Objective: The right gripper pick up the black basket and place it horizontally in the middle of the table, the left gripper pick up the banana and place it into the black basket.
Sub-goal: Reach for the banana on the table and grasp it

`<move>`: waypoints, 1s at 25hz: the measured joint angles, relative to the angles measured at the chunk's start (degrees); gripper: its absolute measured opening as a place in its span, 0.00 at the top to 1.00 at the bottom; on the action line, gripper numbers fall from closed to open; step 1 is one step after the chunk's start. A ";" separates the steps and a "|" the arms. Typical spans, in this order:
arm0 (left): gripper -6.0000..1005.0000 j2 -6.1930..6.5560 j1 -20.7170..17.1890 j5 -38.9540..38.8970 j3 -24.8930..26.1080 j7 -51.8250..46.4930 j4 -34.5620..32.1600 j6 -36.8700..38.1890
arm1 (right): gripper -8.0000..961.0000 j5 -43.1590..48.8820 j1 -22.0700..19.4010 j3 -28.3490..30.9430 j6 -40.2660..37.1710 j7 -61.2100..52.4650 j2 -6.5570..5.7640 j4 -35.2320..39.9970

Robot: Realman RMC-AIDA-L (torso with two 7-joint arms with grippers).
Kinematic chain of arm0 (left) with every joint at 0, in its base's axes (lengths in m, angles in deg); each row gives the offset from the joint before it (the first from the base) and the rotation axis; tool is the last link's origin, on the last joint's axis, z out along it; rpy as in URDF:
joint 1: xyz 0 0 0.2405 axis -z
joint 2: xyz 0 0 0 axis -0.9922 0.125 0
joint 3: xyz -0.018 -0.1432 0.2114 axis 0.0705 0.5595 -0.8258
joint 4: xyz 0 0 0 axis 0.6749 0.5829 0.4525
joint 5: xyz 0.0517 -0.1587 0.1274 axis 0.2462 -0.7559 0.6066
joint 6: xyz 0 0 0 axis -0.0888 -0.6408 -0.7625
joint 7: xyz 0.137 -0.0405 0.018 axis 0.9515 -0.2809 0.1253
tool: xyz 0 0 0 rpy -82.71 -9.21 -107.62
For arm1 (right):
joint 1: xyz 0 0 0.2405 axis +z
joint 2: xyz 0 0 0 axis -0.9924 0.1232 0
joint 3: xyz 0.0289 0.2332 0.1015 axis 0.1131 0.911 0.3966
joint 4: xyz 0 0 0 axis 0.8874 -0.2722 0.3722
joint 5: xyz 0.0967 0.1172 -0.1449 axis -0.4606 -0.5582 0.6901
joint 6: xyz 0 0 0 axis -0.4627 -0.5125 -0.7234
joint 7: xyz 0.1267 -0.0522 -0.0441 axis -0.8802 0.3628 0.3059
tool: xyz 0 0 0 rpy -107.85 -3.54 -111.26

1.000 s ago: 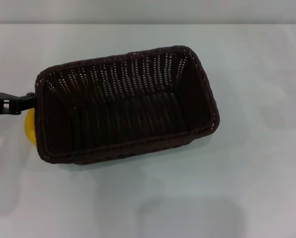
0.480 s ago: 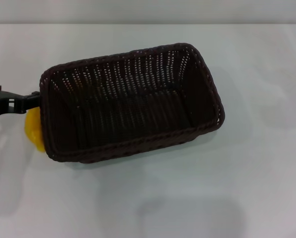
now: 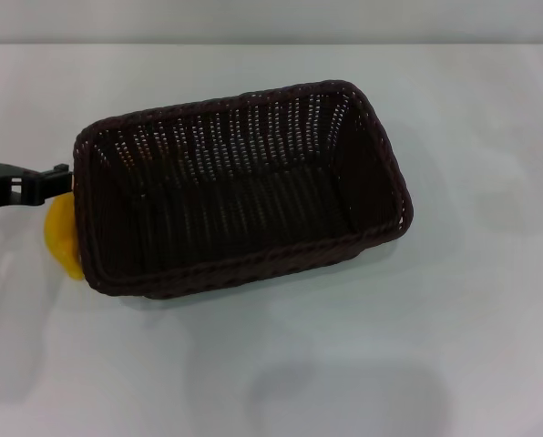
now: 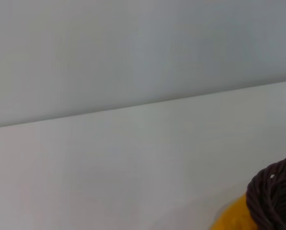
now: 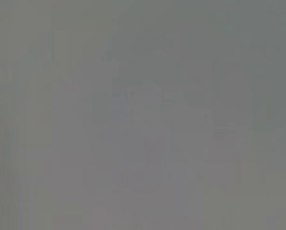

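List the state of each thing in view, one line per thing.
black basket: upright on the table, open side up, nothing inside, set at a slight angle.
banana: outside the basket, at its left end, mostly hidden behind the rim.
left pincer: at the basket's left end, just above the banana; open.
right pincer: not in view.
table: white, carrying the basket.

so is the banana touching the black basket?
Cannot tell. In the head view the black basket overlaps the banana; no view shows a gap or contact plainly.
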 joint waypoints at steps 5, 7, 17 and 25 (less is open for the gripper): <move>0.13 0.00 -0.18 0.66 0.06 -0.84 0.49 0.18 | 0.11 -0.01 0.17 0.03 0.00 -0.01 -0.09 -0.03; 0.13 0.00 -0.24 0.70 0.39 -0.85 1.40 0.54 | 0.11 -0.02 0.22 0.03 0.00 -0.02 -0.10 -0.05; 0.13 0.02 -0.07 0.46 0.59 -0.86 5.17 3.02 | 0.11 -0.08 -0.21 0.06 0.08 -0.01 -0.08 -0.10; 0.13 0.09 0.58 0.18 0.45 -0.57 9.97 6.33 | 0.11 -0.04 -0.46 -0.04 0.28 -0.01 0.16 -0.09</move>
